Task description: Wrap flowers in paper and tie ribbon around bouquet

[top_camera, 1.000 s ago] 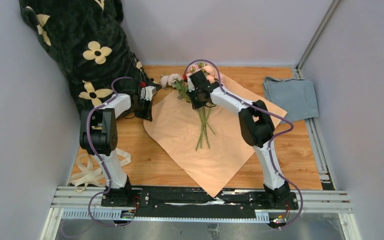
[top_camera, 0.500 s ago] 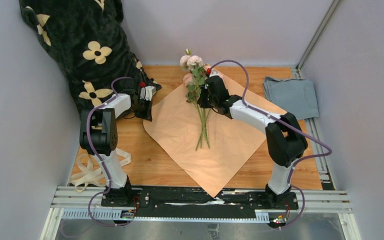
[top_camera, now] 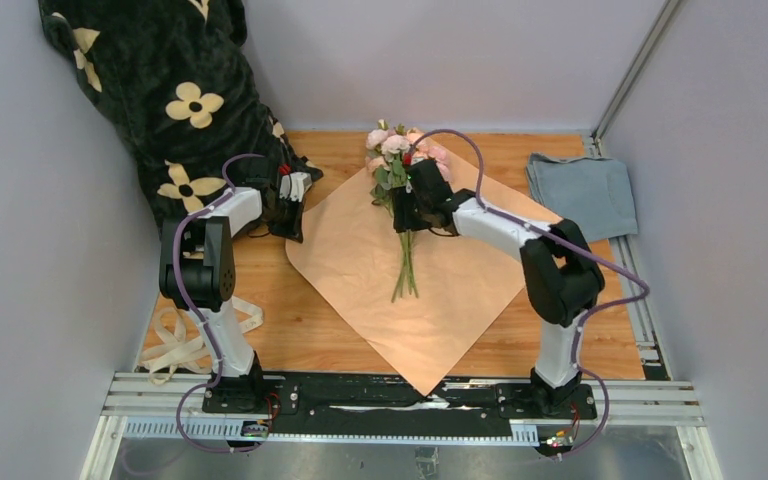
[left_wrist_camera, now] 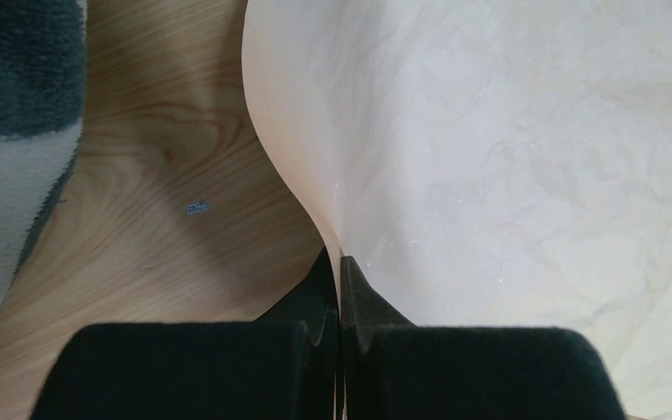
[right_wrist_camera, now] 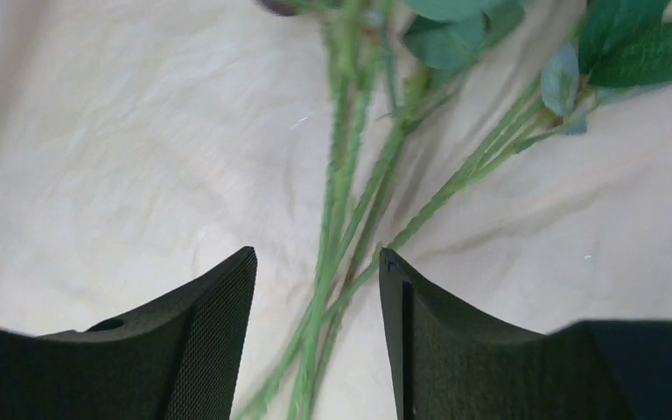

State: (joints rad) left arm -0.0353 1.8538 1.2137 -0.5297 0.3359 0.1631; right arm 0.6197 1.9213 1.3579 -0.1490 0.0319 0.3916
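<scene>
Paper: the paper (top_camera: 430, 300) is spread as a diamond on the wooden table (top_camera: 290, 335), peach face up, with 1 corner turned toward the arm bases, so that its diagonal can take the full length of the stems.
Flowers: the flowers (top_camera: 392, 150) are laid along that diagonal, blooms at the far edge of the sheet and stems (right_wrist_camera: 341, 201) fanned toward the middle, which leaves bare paper on both sides for folding.
Left gripper: the left gripper (left_wrist_camera: 339, 262) is pressed together on the sheet's left edge, and the edge is drawn up into a ridge above the wood. The sheet is judged to be pinned against sliding and kept ready to be folded over.
Right gripper: the right gripper (right_wrist_camera: 315, 262) is spread, with the stems running between its 2 fingers and not squeezed. It is held low over the bunch just below the leaves. Whether the stems are touched cannot be told.
Ribbon: the ribbon (top_camera: 175, 345) is left in loose loops beside the left arm's base, well apart from the paper, and is judged to be kept for the last step.
Stage: no fold is yet laid over the stems, so wrapping is judged barely begun.
Risk: the thin sheet could be torn or pulled out at the pinch, and the splayed stems could be shifted.
</scene>
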